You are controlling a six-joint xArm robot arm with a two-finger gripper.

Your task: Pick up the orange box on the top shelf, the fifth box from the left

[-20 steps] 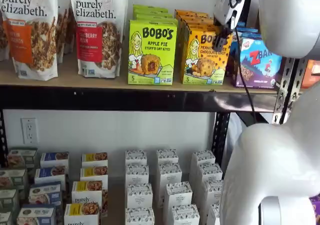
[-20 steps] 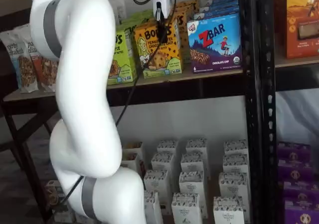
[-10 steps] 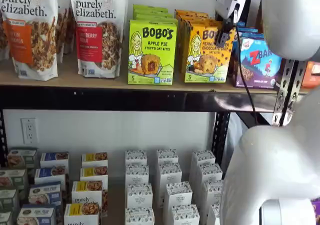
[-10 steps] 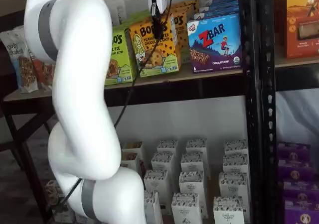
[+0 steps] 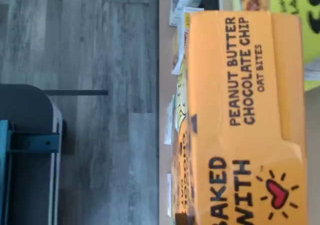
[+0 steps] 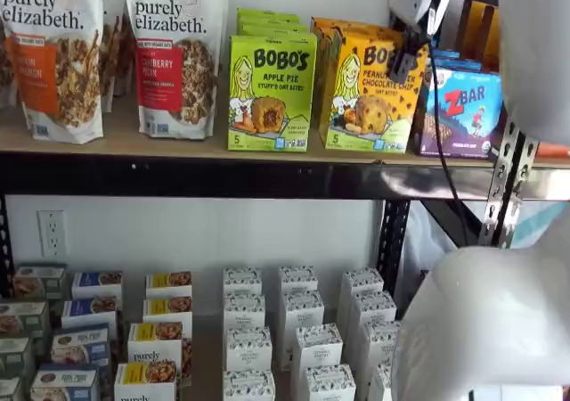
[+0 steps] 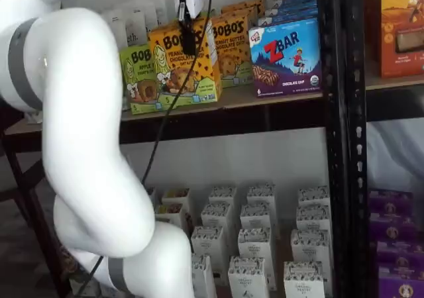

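Note:
The orange box [image 6: 367, 98] reads "BOBO'S Peanut Butter Chocolate Chip". My gripper [image 6: 403, 66] is shut on its top edge. The box is tilted and drawn forward off the row on the top shelf [image 6: 178, 147]. In a shelf view the orange box [image 7: 177, 65] hangs in front of the top shelf's edge [image 7: 278, 96], with my gripper [image 7: 189, 43] down over its top. The right half of the wrist view is mostly filled by the orange box's top panel [image 5: 240, 120], printed "PEANUT BUTTER CHOCOLATE CHIP OAT BITES".
A lime-green Bobo's Apple Pie box [image 6: 270, 94] stands left of the held box, and a blue ZBar box [image 6: 459, 111] to its right. More orange boxes [image 7: 232, 46] remain on the shelf. Granola bags [image 6: 174, 53] stand further left. Small white boxes [image 6: 294, 330] fill the lower shelf.
The gripper has pulled the orange box forward and away from the row, tilting it. The arm has swung back from the shelf with it.

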